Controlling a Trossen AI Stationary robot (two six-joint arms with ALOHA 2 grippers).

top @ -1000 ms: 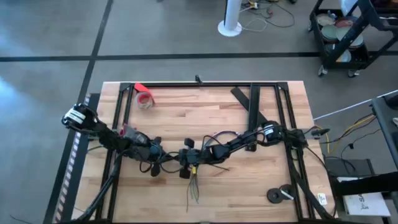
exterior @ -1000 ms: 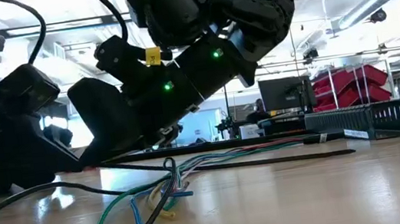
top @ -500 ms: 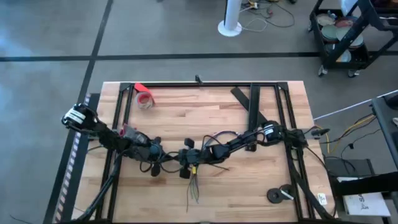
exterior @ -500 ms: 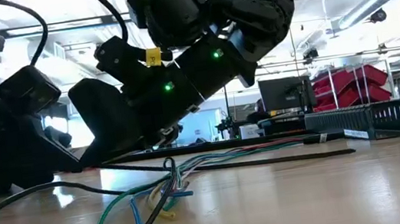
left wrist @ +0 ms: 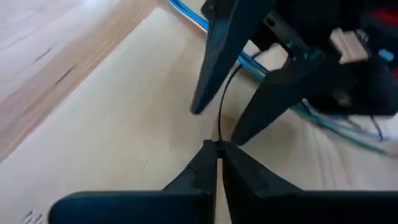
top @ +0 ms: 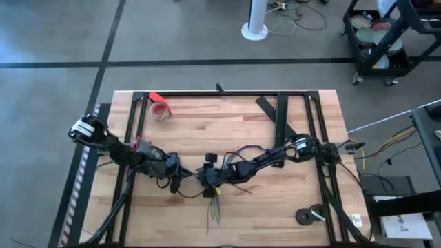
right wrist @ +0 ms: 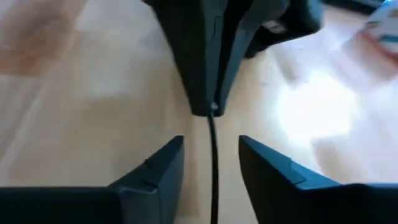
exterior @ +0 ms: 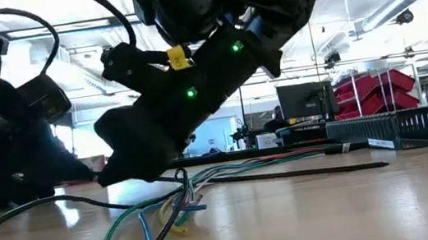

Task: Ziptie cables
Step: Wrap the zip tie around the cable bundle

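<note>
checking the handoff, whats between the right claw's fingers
The thin dark ziptie runs between the right claw's open fingers without touching them; the left claw is shut on its end. Its far end is on the table, to the right of the right claw.

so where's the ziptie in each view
High: far end on the table, right of the right gripper.
Low: far end on the table, right of the grippers.
Left wrist: ziptie runs up from the shut left gripper.
Right wrist: between the open right gripper fingers.
Shared landmark: left gripper.
</note>
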